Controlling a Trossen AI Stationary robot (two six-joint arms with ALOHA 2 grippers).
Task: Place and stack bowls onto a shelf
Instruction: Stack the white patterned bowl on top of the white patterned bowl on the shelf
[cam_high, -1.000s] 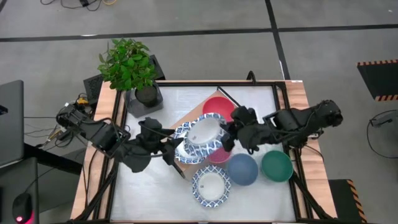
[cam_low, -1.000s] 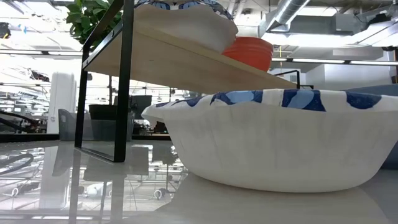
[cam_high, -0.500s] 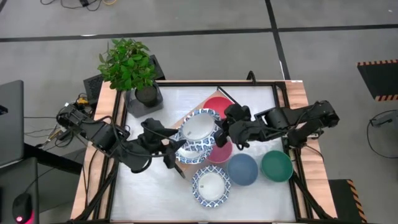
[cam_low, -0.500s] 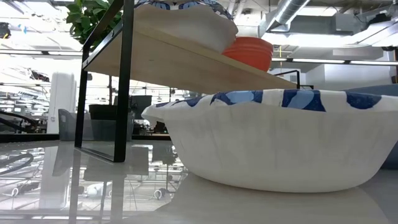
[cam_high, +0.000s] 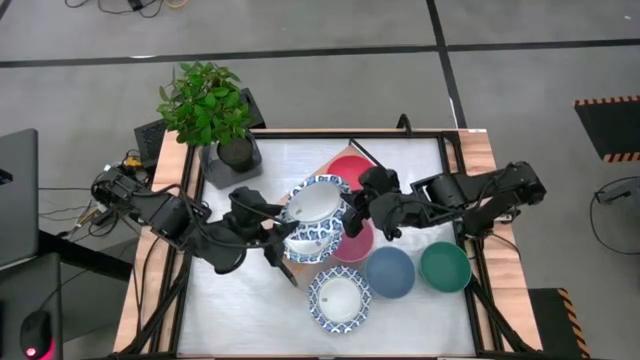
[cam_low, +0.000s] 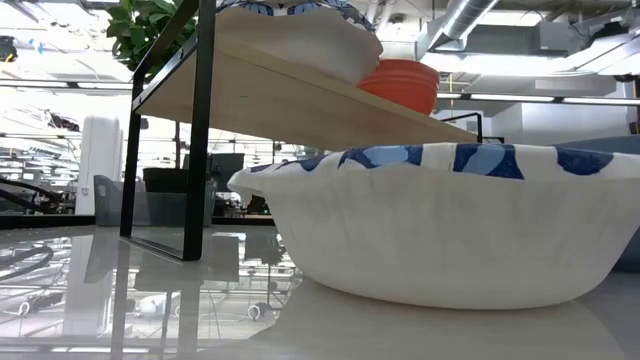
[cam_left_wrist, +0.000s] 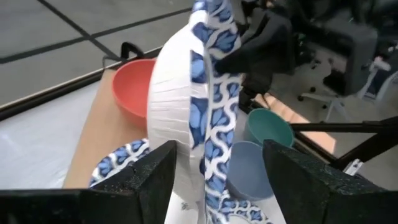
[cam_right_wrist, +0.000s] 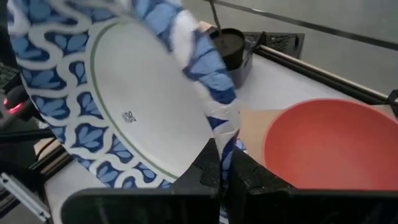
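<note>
Dark fingers of the right gripper are pressed together on the blue-patterned rim of a white bowl, pinching its edge from the right — the right wrist view shows that rim caught between the two pads, with the bowl's inside facing the camera. That held bowl sits over a stack of similar blue-rimmed bowls on the light-wood shelf, which stands slantwise near the middle of the table. The left gripper is at the stack's left edge, its fingers spread to either side of a bowl rim without closing on it, as the left wrist view shows. A red bowl rests on the shelf just beyond the stack, and a pink bowl shows partly under the right arm. On the tabletop nearer the front lie a blue bowl, a green bowl beside it, and another white blue-rimmed bowl — this last one fills the low view. A potted plant stands at the table's far left corner.
</note>
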